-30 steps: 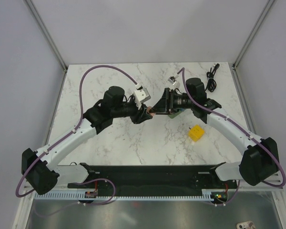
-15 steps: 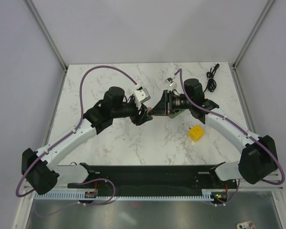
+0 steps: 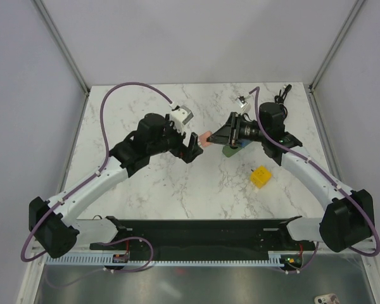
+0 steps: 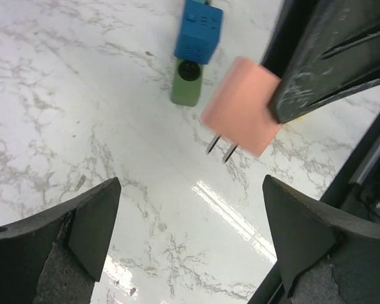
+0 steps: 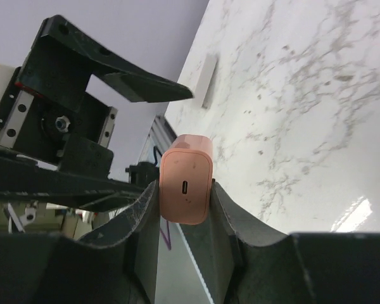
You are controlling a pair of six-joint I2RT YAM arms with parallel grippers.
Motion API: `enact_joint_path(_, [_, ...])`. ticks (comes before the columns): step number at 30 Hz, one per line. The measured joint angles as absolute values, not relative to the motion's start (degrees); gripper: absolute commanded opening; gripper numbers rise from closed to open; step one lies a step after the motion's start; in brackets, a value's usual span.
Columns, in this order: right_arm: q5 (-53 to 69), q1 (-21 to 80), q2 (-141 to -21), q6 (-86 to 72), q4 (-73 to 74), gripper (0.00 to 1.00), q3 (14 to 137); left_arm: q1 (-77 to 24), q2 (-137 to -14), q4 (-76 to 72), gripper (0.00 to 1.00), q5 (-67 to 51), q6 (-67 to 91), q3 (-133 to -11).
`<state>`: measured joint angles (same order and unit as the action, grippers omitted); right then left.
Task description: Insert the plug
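Observation:
The plug (image 3: 204,138) is a salmon-pink charger block with two metal prongs. It hangs above the table in mid-air, and my right gripper (image 3: 215,135) is shut on its sides. In the right wrist view the plug (image 5: 185,179) sits clamped between both fingers (image 5: 145,209), its port face toward the camera. My left gripper (image 3: 193,147) stands just left of it, open and holding nothing. From the left wrist the plug (image 4: 240,104) shows with prongs pointing down-left, well ahead of my open left gripper (image 4: 191,182).
A blue cube (image 4: 198,30) rests against a green piece (image 4: 187,85) on the marble, below the right gripper. A yellow block (image 3: 261,177) lies nearer the right arm. A coiled black cable (image 3: 281,101) sits at the back right corner.
The left gripper has opened wide and drawn back to the left, off the plug. The right gripper has closed on the plug and carried it slightly right and back.

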<state>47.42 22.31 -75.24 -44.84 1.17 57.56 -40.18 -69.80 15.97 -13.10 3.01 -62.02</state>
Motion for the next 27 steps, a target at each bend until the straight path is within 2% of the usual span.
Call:
enact_joint_path(5, [46.59,15.94,-73.78,-45.23,0.89,0.0,55.55,-35.07,-72.42,20.29,1.0,-9.19,12.49,-67.24])
enact_joint_path(10, [46.52,14.72,-71.88,-45.23,0.99,0.0,53.98,-18.65,-73.67,22.2,1.0,-14.24,26.55,-67.44])
enact_joint_path(14, [46.78,14.72,-69.89,-45.36,1.02,0.0,52.84,-5.15,-73.34,27.31,0.98,-11.49,36.95,-63.88])
enact_joint_path(16, [46.92,14.72,-68.79,-45.43,1.06,0.0,52.14,1.39,-71.99,31.31,0.88,-7.73,42.04,-61.3])
enact_joint_path(20, [47.33,14.72,-66.65,-45.32,2.11,0.0,51.44,13.61,-66.57,39.57,0.8,0.47,51.42,-57.3])
enact_joint_path(23, [47.77,14.72,-65.91,-45.21,2.52,0.0,51.44,20.53,-64.23,44.71,0.8,5.98,56.75,-56.73])
enact_joint_path(27, [47.97,14.72,-65.78,-45.21,3.03,0.0,51.44,27.83,-67.0,50.02,0.86,9.85,62.17,-56.69])
